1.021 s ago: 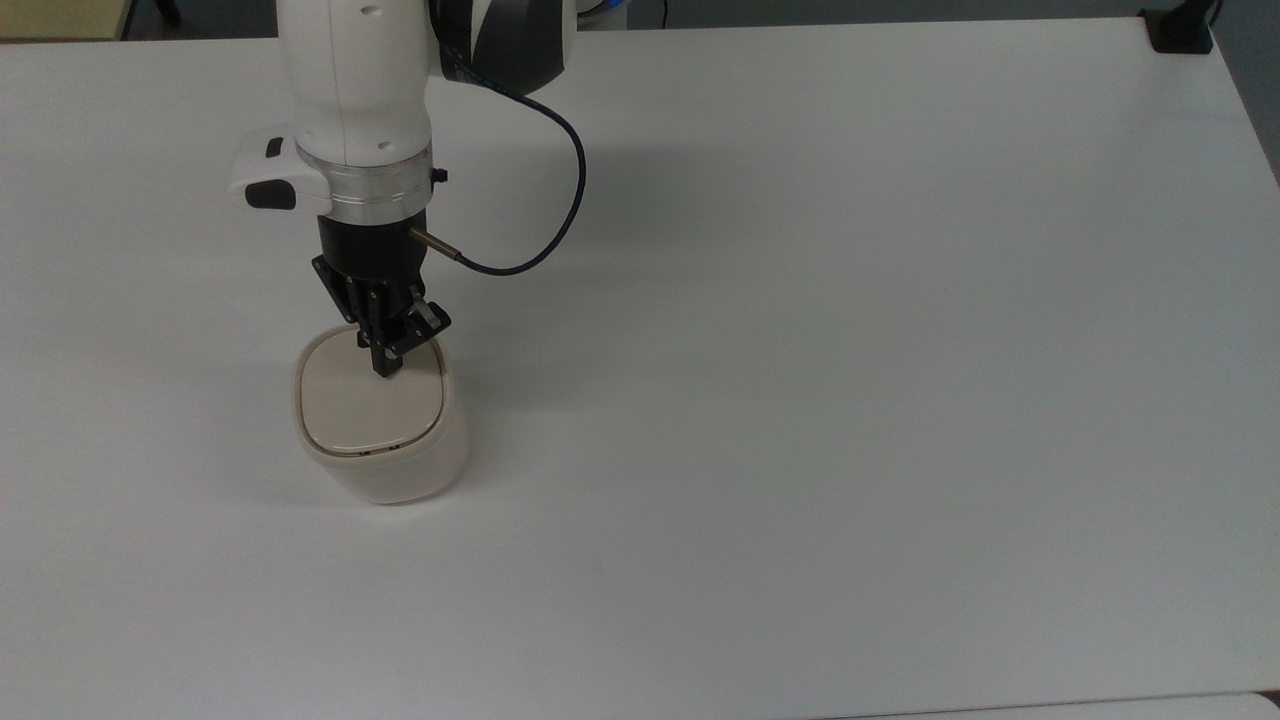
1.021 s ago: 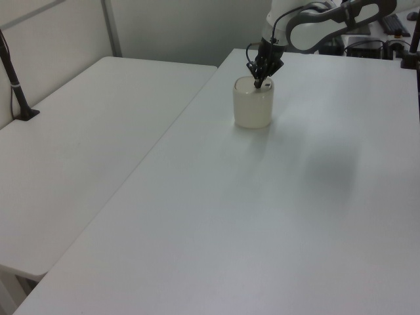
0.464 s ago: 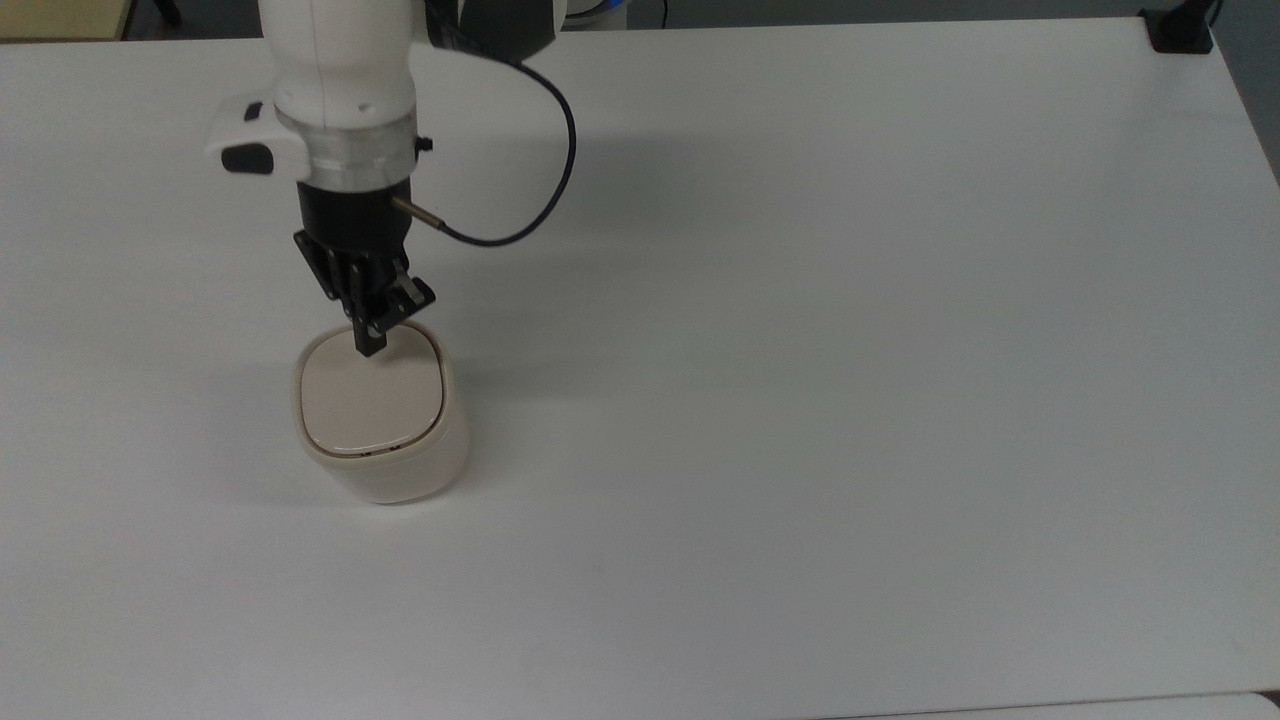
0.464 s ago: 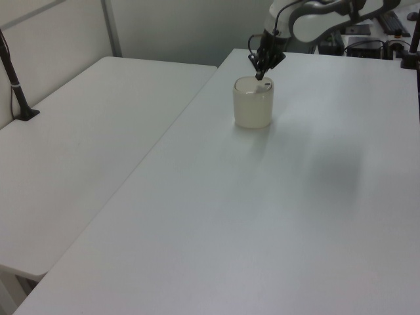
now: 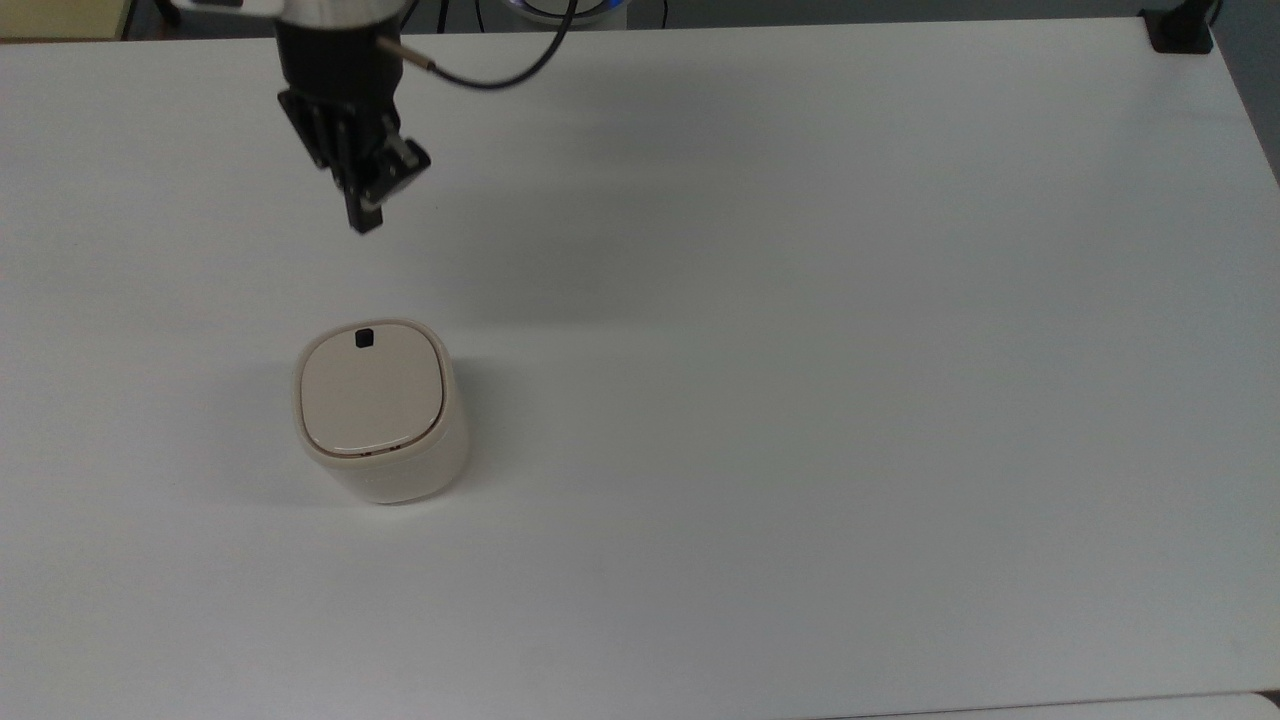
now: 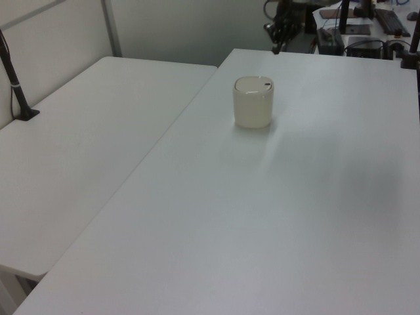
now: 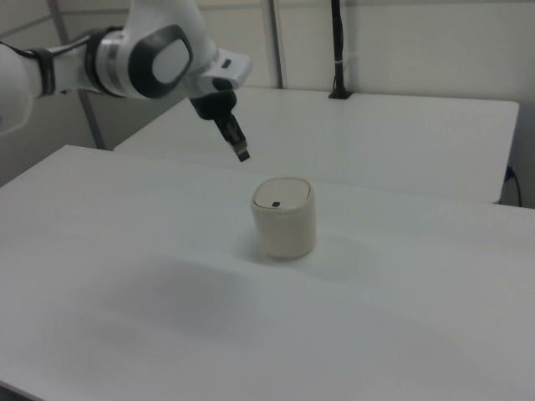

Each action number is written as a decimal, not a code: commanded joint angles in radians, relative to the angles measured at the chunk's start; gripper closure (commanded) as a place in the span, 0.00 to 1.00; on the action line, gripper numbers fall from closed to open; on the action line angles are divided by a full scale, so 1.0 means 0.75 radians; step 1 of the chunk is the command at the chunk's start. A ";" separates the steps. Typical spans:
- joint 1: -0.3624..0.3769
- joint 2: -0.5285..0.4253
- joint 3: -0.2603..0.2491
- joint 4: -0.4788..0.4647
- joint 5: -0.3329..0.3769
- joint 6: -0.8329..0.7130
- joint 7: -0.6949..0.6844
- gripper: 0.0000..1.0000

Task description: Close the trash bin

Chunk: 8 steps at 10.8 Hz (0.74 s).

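1. A white desk [image 5: 800, 300] spans the top view, its surface plain and matte.
2. A small black clamp-like block [image 5: 1180, 30] sits at the desk's far corner on the top view's right.
3. In the left view, a second white desk [image 6: 85, 144] stands alongside on the left view's left, its edge close to the first desk's edge.
4. A black post [image 6: 16, 85] rises from a black base on that second desk near the left view's left edge.
5. A pale partition wall [image 6: 177, 29] stands behind both desks.
6. In the right view, a black pole [image 7: 337, 50] stands upright from a base at the far edge of the rear desk.
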 commanded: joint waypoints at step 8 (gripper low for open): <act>0.038 -0.317 -0.003 -0.098 0.206 -0.507 -0.786 0.00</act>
